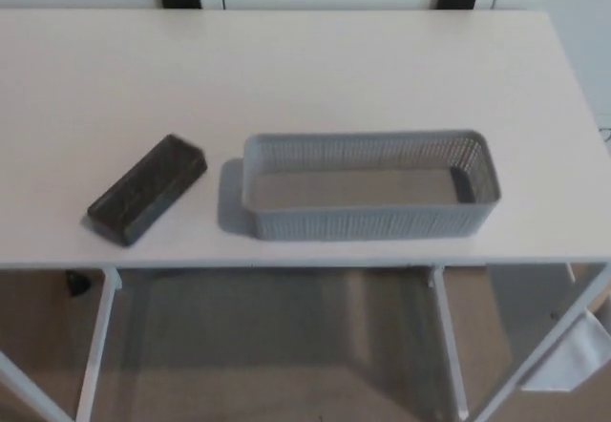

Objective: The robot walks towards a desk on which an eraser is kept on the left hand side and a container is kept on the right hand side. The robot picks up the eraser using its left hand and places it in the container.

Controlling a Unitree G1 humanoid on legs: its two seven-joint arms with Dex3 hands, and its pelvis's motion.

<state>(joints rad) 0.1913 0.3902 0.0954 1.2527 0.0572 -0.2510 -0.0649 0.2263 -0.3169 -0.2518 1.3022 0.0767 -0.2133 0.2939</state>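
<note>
Head view is showing a white counter (315, 69) carrying both items. Lying flat near the front edge, the dark eraser (147, 189) is sitting at about nine o'clock from the grey mesh container (368, 185), just beside it without touching. Neither hand is appearing, so their state cannot be told.
</note>
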